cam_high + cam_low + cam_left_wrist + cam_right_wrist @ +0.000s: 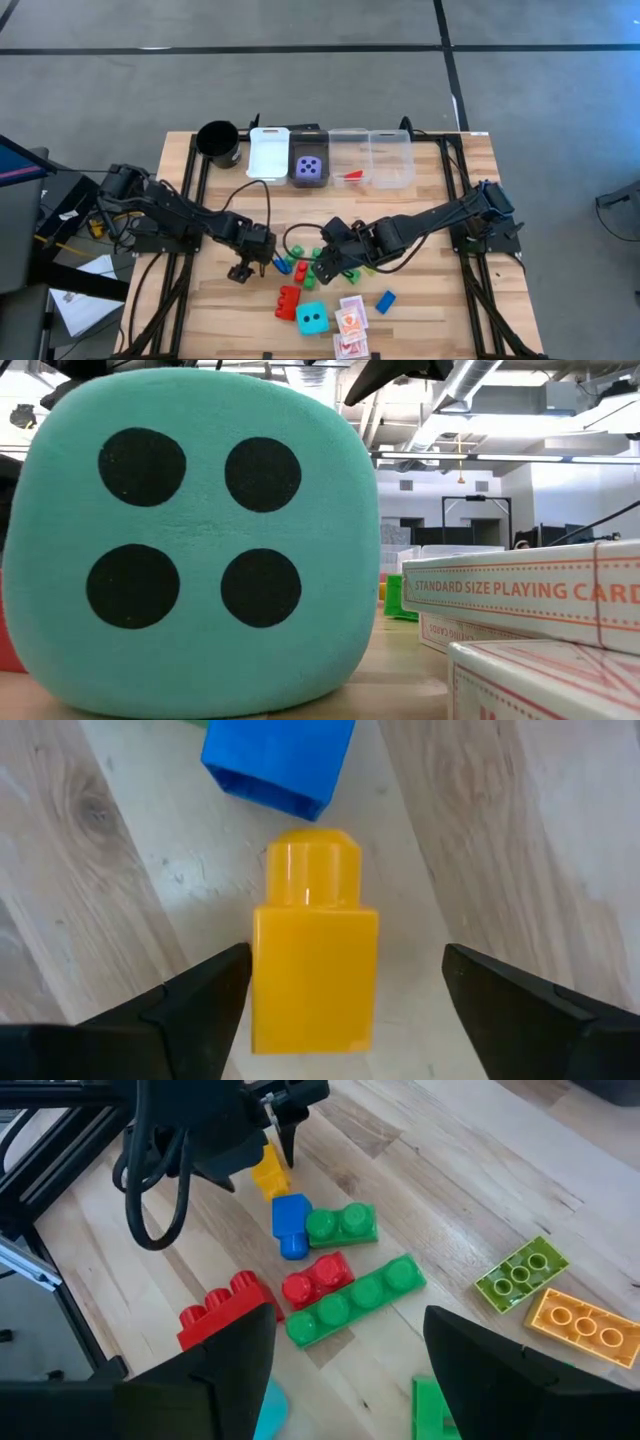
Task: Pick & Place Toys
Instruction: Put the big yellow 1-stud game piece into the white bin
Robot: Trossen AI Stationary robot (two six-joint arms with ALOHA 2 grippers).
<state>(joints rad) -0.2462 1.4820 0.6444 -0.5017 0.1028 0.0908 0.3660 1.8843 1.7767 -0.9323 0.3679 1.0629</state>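
Surface: pale wooden table [420,300] on a grey floor, with a row of bins and a black cup [218,142] along its far edge.
Far row: a purple die [310,168] sits in the dark bin [309,152]; a clear bin [350,160] beside it holds something small and red.
Yellow brick [313,956]: lies on the wood, stud pointing toward a blue brick [278,762] just beyond it.
Left gripper [345,995]: low over the yellow brick, which sits between its 2 fingers; the jaws are spread wide, with wood visible on both sides of the brick. Nothing is grasped.
Right gripper [345,1350]: hovers over the middle cluster, jaws parted, holding nothing.
Cluster below right gripper: a long green brick [352,1300], a short green brick [341,1224], a small red brick [316,1277], a bigger red brick [224,1310], a lime plate [522,1272] and an orange plate [583,1321].
Near edge: cyan die [311,319] showing 4 dots in the low view, with red-white card packs [351,318] just beside it and another blue brick [385,301] a little apart.
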